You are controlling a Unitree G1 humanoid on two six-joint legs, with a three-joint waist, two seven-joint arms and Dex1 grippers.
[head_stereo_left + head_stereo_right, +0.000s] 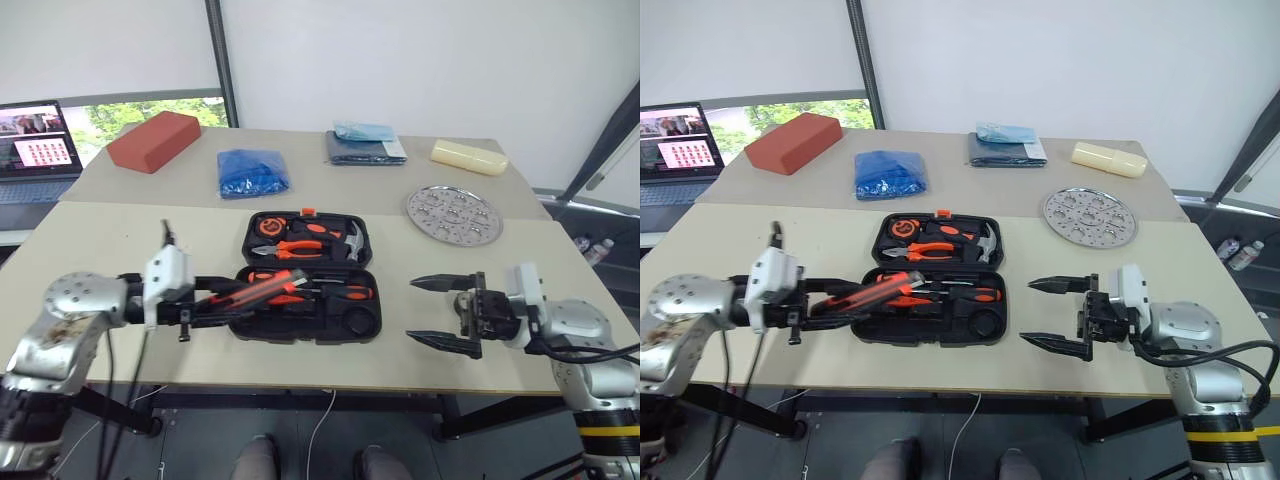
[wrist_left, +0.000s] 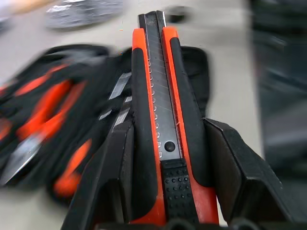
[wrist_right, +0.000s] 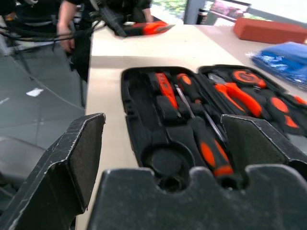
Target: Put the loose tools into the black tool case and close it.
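Knife (image 2: 160, 120) base hidden by L tool (image 1: 215, 302).

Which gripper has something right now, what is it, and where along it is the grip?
The left gripper holds the utility knife by its slider end, fingers on both sides. The right gripper is open and empty.

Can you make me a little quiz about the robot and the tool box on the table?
1. True or false: the case lies open on the table.
2. What does the left hand hold? A) hammer B) knife C) tape
3. Fill in: the right hand is ____ and holds nothing.

Key:
1. True; the pliers lie inside.
2. B, the orange-black knife.
3. Open.
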